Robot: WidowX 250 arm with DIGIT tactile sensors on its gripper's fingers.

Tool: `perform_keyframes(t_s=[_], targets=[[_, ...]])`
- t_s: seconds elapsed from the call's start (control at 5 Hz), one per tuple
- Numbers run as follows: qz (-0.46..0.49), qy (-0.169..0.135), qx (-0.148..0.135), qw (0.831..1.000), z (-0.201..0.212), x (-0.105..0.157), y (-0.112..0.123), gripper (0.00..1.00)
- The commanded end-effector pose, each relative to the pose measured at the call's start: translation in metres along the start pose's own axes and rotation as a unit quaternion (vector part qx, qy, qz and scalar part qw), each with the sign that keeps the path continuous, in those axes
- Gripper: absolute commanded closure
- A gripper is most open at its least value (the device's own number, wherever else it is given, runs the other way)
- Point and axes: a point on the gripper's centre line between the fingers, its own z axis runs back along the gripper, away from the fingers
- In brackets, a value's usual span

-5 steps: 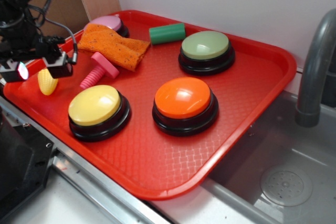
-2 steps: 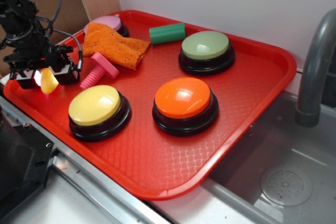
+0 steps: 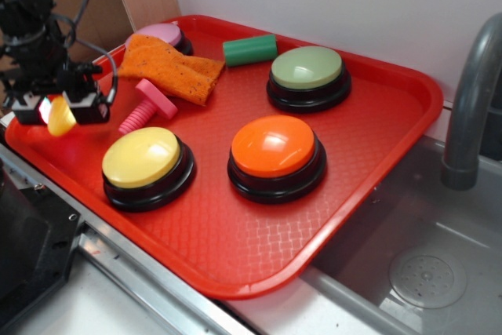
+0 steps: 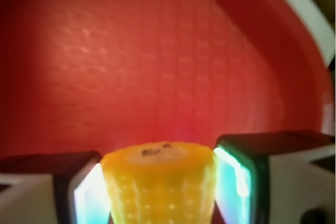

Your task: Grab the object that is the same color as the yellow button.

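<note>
The object, a small yellow toy corn cob (image 3: 60, 116), hangs between my gripper's fingers at the left end of the red tray (image 3: 235, 256), lifted a little off its floor. My gripper (image 3: 60, 111) is shut on it. In the wrist view the corn cob (image 4: 160, 182) fills the gap between the two lit pads, its flat end toward the camera, and my gripper (image 4: 161, 187) presses it from both sides. The yellow button (image 3: 146, 162), a pale dome on a black base, stands just right of the gripper.
An orange button (image 3: 274, 151) and a green button (image 3: 307, 74) stand further right. A pink screw (image 3: 147, 103), an orange cloth (image 3: 169, 67), a pink button (image 3: 163, 34) and a green cylinder (image 3: 249, 49) lie behind. A grey tap (image 3: 471, 107) and sink are right of the tray.
My gripper came down round the corn cob, shut on it, and has now risen slightly with the cob in it.
</note>
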Motion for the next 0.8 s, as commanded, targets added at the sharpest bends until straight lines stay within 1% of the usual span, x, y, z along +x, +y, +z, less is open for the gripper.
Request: perform_keyframes(t_s=[0.0,0.2,0.4,0.6], targets=[[-0.147,-0.024,-0.100,0.984,0.112,0.006,-0.092,1.00],[-0.214,-0.023,-0.107,0.971,0.130,-0.001,-0.131,1.00],[-0.252,-0.023,-0.113,0.961,0.133,-0.002,-0.149,1.00],[-0.251,-0.006,-0.095,0.963,0.125,0.001,-0.141,1.00]])
